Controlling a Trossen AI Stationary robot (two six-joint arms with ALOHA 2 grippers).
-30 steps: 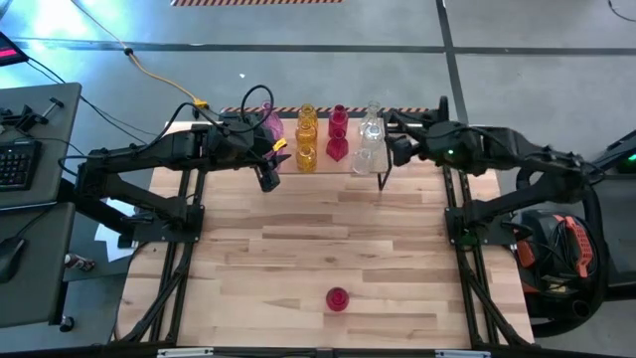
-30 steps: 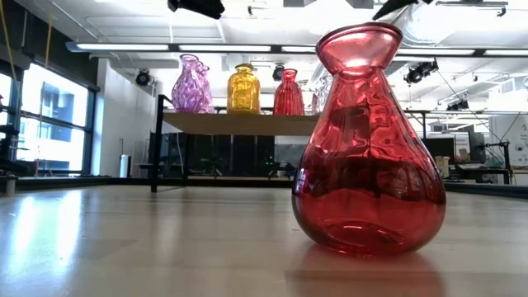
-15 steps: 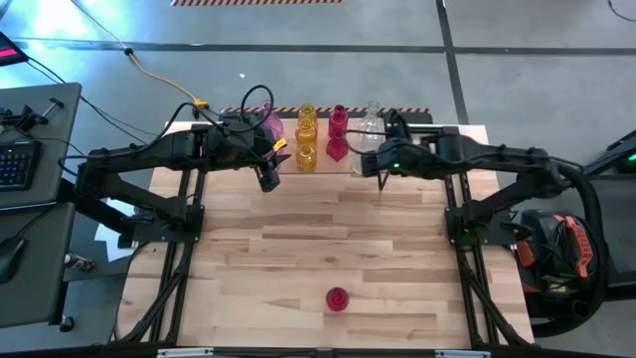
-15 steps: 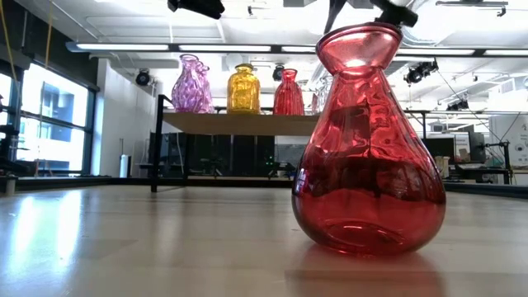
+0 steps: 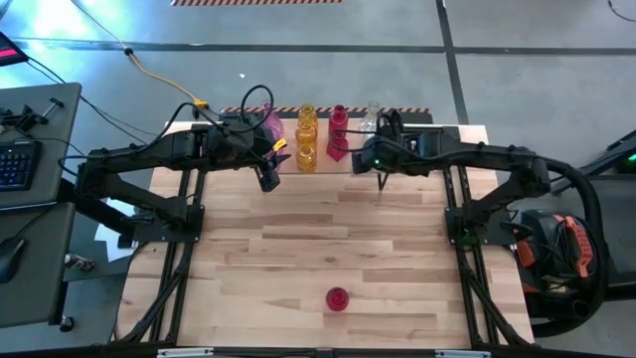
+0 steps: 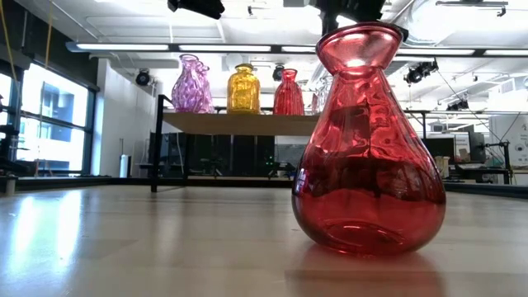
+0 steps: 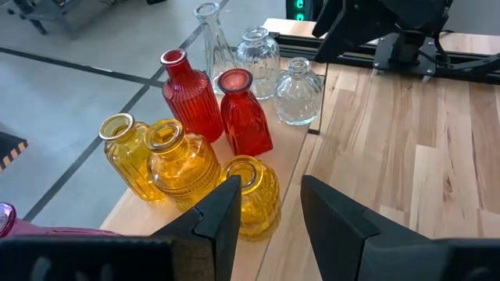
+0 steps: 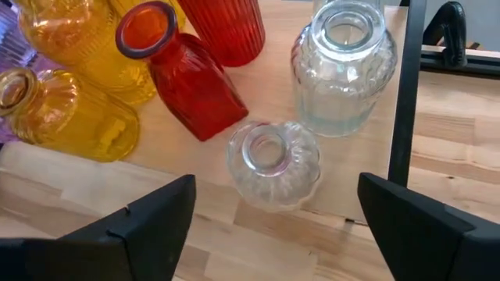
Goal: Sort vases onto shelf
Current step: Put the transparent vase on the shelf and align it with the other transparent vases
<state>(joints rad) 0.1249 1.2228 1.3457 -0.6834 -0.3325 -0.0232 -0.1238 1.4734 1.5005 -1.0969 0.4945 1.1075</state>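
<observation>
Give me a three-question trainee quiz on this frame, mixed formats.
1. True or false: the red vase alone on the tabletop lies on its side.
2. Multiple choice: the right end effector, open, hovers over which shelf vases? A) yellow B) clear C) pink
3. Fill in: the left end effector, empty, points at the ___ vases at the shelf's near edge.

Key:
1. False; it stands upright.
2. B; clear vases sit between its fingers in the right wrist view.
3. Yellow; yellow vases lie just past its fingers.
</observation>
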